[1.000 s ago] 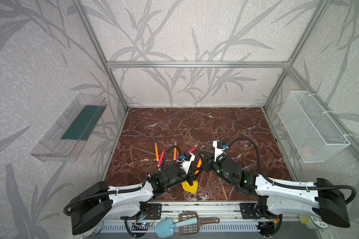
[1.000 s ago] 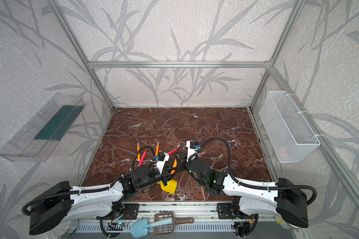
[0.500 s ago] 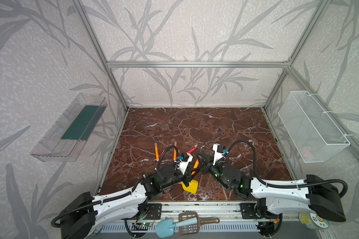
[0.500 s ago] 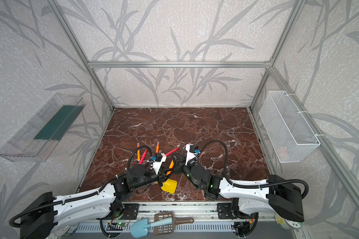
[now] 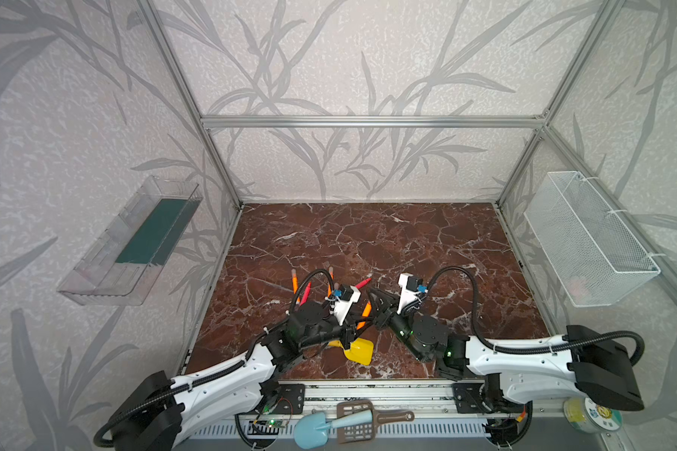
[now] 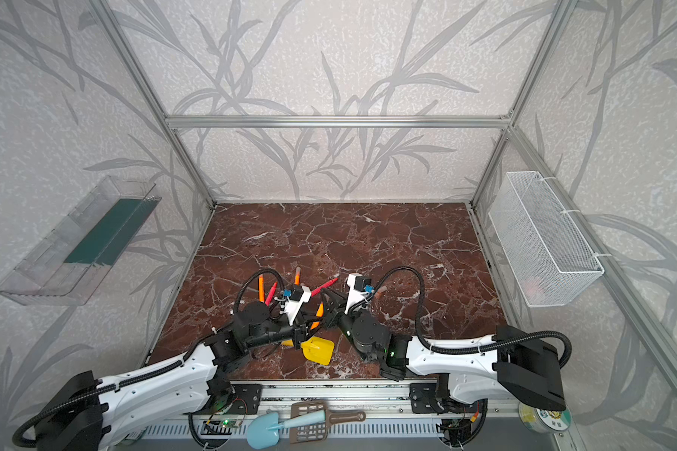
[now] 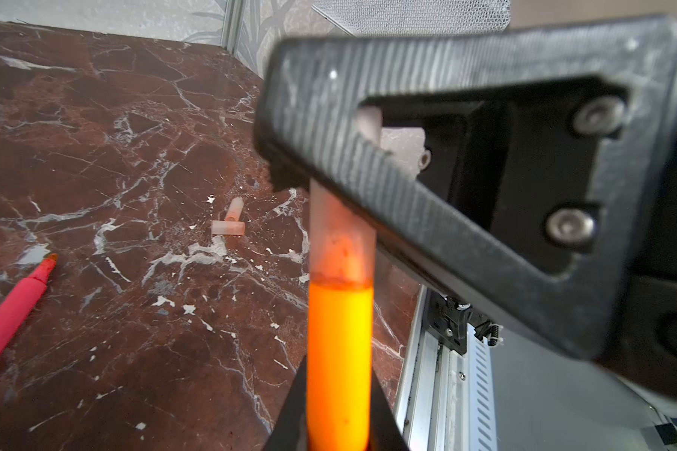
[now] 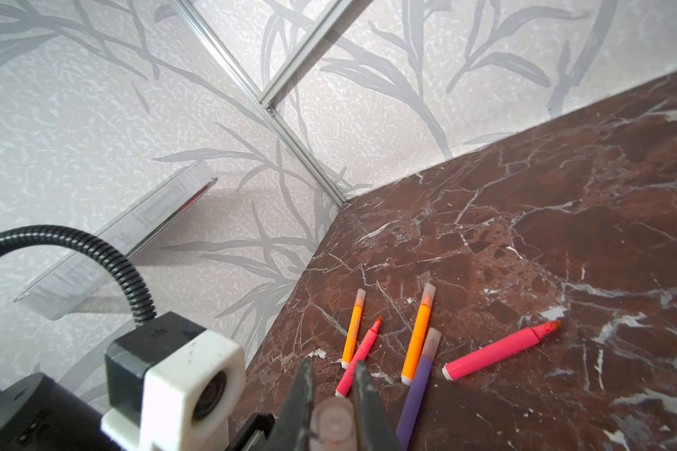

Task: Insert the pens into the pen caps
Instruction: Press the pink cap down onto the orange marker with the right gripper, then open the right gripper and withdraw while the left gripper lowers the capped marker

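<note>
My left gripper [image 7: 337, 375] is shut on an orange pen [image 7: 339, 351]. Its tip sits inside a translucent pen cap [image 7: 341, 234]. My right gripper [image 8: 332, 367] is shut on that cap [image 8: 333, 423], end-on between its jaws. In both top views the two grippers meet low at centre front, left gripper [image 5: 358, 324] against right gripper [image 5: 374, 314], with the orange pen [image 6: 318, 310] between them. Several other pens lie on the marble: two capped orange [image 8: 353, 330] [image 8: 419, 332], a capped purple [image 8: 419, 386], two uncapped red-pink [image 8: 358, 357] [image 8: 501, 349]. Two loose caps [image 7: 227, 227] [image 7: 233, 209] lie touching.
A yellow toy shovel [image 5: 358, 349] lies under the grippers near the front edge. A wire basket [image 5: 587, 242] hangs on the right wall and a clear tray [image 5: 133, 242] on the left wall. A blue shovel and brown scoop [image 5: 344, 423] rest on the front rail.
Both arms have shifted their rear links slightly. The grippers stay together at the same spot, each still shut on its part.
</note>
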### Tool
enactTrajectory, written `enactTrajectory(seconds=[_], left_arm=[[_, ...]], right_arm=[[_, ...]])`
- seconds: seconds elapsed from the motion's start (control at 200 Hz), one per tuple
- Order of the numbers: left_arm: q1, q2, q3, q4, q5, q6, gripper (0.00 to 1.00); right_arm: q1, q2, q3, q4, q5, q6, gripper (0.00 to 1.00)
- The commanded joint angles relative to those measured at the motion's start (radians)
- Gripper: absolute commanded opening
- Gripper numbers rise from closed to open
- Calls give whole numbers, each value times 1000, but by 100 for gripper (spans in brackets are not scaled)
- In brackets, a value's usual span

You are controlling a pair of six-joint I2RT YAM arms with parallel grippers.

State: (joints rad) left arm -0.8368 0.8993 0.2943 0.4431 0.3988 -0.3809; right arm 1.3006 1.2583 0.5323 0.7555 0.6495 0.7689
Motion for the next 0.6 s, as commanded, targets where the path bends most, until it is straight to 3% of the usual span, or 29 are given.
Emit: enactTrajectory(seconds=[0.0,0.21,0.43,0.595], left_arm=[[66,-14,118,132,-338,-9,0],[67,-29,116,118,-365,-15,0],[66,-36,101,92,-313,-45,0],[66,6,70,12,-292,-53,0]], right_arm=[[168,66,26,-262,-157,99,0],[187,92,32,-260,-80,144,0],[165,91,11,-172,-55,70,0],[77,-55,11,-365,-56,62,55]])
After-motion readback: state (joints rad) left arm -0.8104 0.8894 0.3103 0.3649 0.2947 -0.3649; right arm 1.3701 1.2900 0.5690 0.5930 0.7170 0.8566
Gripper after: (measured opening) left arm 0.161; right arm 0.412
